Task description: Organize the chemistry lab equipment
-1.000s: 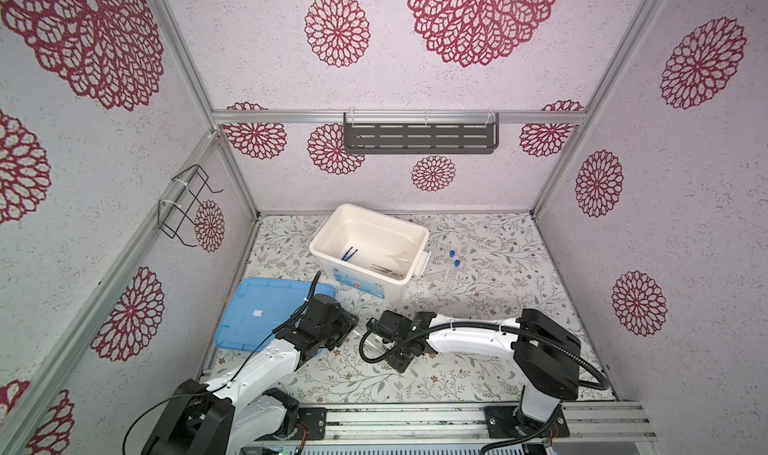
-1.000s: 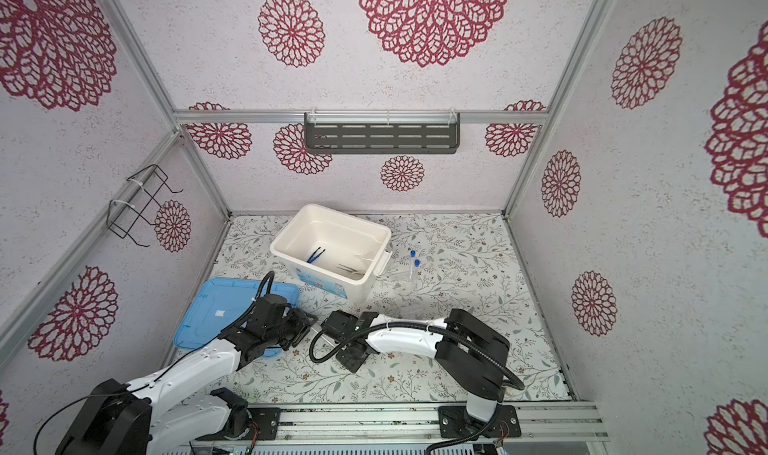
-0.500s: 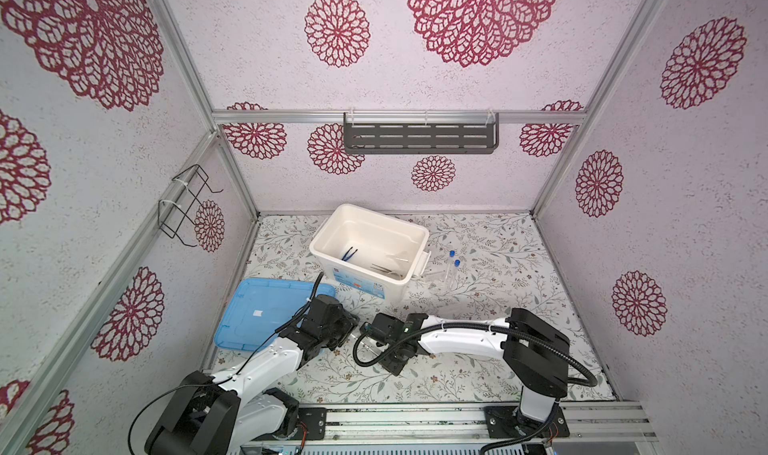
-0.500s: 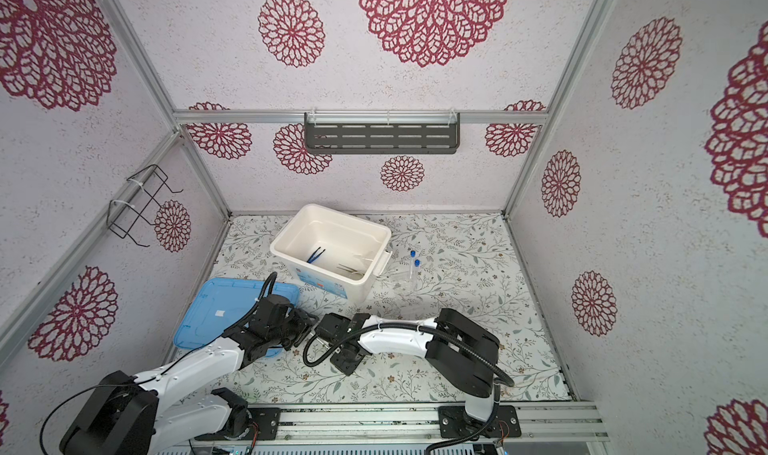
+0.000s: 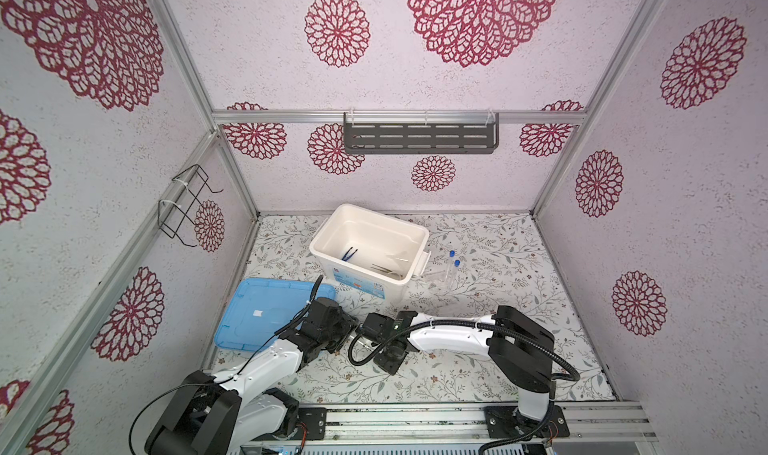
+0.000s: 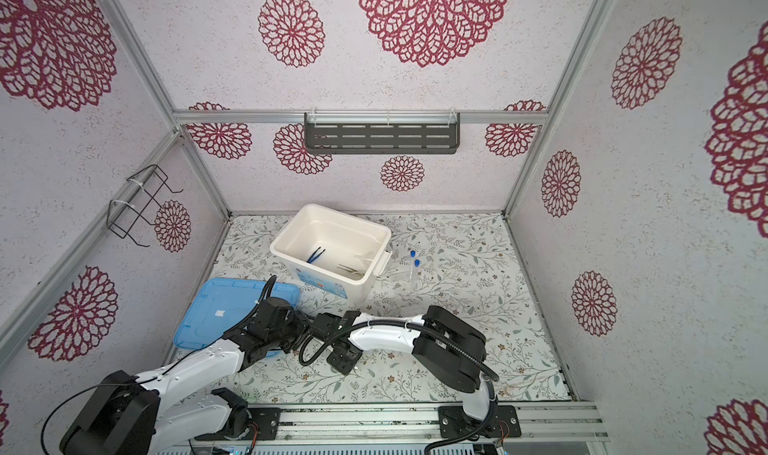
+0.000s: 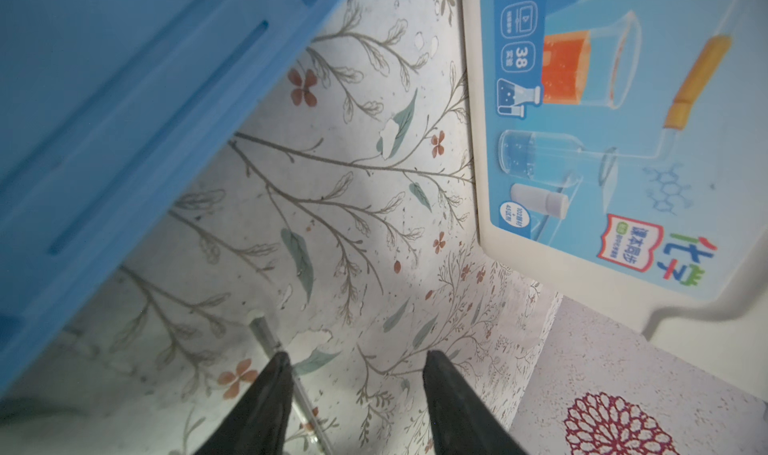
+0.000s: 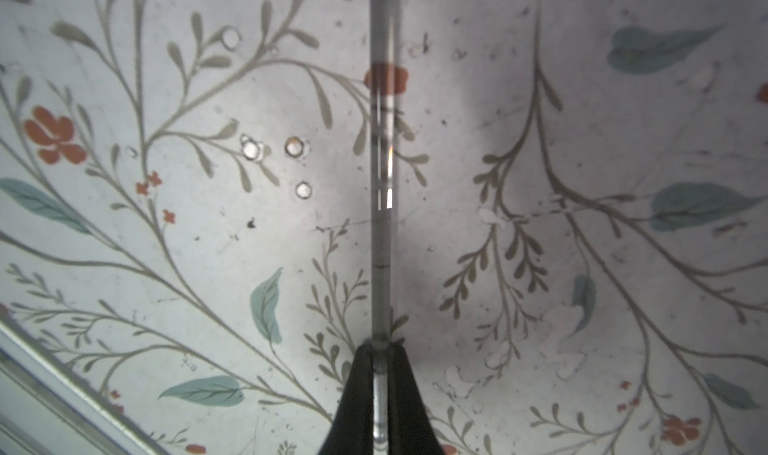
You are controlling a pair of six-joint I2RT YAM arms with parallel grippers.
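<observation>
My right gripper (image 8: 381, 349) is shut on a thin clear rod (image 8: 382, 183), which sticks straight out from its tips over the floral mat. My left gripper (image 7: 357, 354) is open, and the same rod (image 7: 266, 332) runs close along the inner side of one of its fingers. In both top views the two grippers meet tip to tip at the front, left (image 5: 349, 328) and right (image 5: 360, 333). Blue tweezers (image 5: 348, 253) and grey metal tweezers (image 5: 386, 269) lie in the white box (image 5: 332, 232). Two blue-capped test tubes (image 5: 452, 264) lie on the mat right of the box.
The blue lid (image 5: 257, 307) lies flat at the front left, right beside the left gripper, and the box's labelled wall (image 7: 623, 141) stands just behind. A faint piece of clear glassware (image 5: 434, 278) sits near the tubes. A grey shelf (image 5: 419, 135) hangs on the back wall.
My right gripper has barely moved and is still shut. The left gripper's jaws have opened wider.
</observation>
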